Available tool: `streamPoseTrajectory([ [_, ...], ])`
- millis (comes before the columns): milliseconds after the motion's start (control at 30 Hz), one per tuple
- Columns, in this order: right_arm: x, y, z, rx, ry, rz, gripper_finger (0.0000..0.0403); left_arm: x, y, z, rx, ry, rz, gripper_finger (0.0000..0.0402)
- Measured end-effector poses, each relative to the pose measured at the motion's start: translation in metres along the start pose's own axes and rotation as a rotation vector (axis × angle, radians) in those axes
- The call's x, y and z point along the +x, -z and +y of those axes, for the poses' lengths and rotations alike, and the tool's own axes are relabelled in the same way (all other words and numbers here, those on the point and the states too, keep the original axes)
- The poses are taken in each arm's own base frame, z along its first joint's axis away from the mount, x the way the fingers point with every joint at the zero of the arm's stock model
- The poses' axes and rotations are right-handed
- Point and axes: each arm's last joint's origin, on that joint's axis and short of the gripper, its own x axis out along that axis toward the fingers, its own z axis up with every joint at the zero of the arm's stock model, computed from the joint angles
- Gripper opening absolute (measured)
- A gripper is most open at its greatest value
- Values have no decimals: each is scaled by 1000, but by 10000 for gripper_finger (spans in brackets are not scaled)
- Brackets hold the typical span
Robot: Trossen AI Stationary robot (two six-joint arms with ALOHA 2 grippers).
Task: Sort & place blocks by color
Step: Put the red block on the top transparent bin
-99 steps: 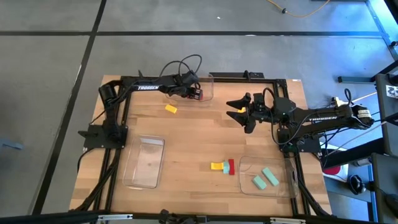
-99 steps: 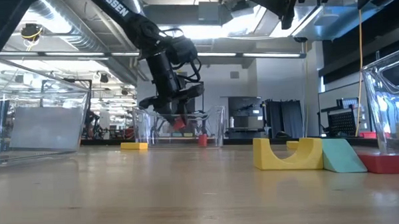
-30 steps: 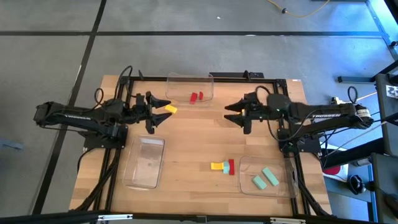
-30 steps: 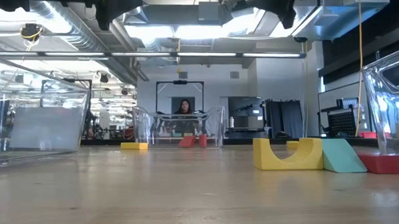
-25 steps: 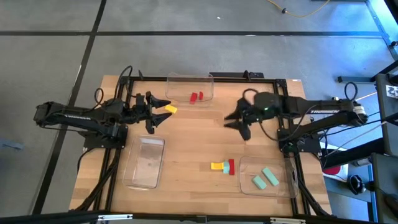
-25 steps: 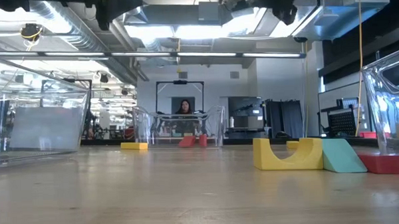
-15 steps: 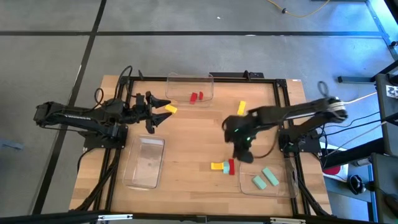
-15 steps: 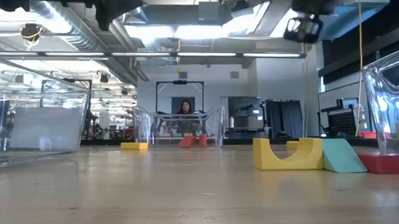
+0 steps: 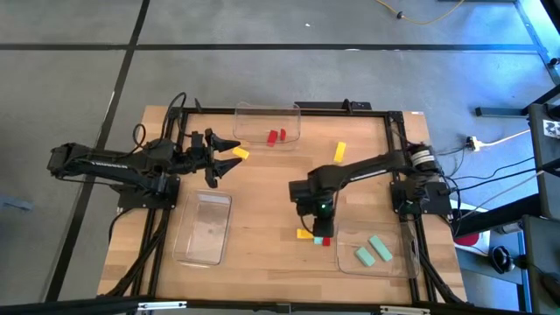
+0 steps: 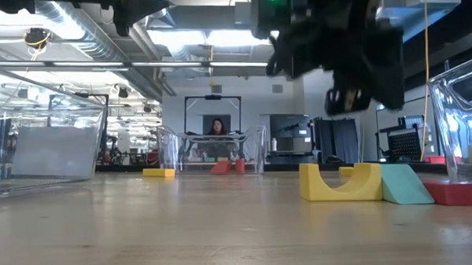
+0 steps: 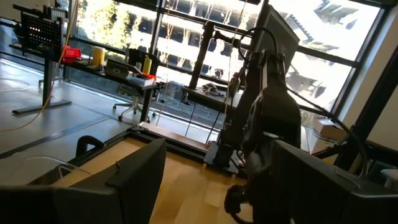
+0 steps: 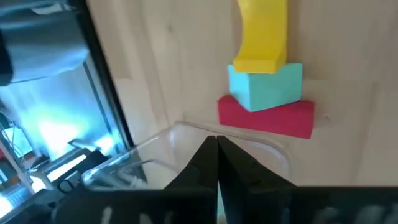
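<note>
A yellow arch block (image 12: 261,34), a teal block (image 12: 266,84) and a red bar (image 12: 266,117) lie touching in a row on the table, near the right tray's corner. My right gripper (image 12: 216,152) is shut, points down and hangs over this cluster (image 9: 315,233), touching nothing; in the low view it (image 10: 351,89) is above the yellow arch (image 10: 340,181). My left gripper (image 9: 225,157) waits open at the far left, beside a yellow block (image 9: 240,154). Another yellow block (image 9: 339,151) lies far right.
Three clear trays stand on the table: one at the far edge (image 9: 293,118) with two red blocks (image 9: 276,136), one near right (image 9: 398,262) with two teal blocks (image 9: 372,250), one near left (image 9: 188,245). A person shows beyond the table (image 10: 218,127).
My right gripper has swung from the table's far right toward the near edge and down, tipping from level to pointing down, and its fingers have shut. It now hangs over the three-block cluster. Its move has uncovered the yellow block at the far right.
</note>
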Motion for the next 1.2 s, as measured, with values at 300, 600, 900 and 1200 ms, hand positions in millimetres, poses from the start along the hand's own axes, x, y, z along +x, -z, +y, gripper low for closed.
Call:
streamPoseTrajectory([
  [300,29,-11,-19,1,36,89,1,0,0,0,0,0,0,282],
  [600,31,-12,-23,-11,97,87,0,0,0,0,0,0,0,282],
  [900,38,-7,-29,9,110,106,0,0,0,1,0,-26,-7,282],
  [1200,45,-3,-35,26,108,113,0,0,0,1,0,-47,-13,282],
])
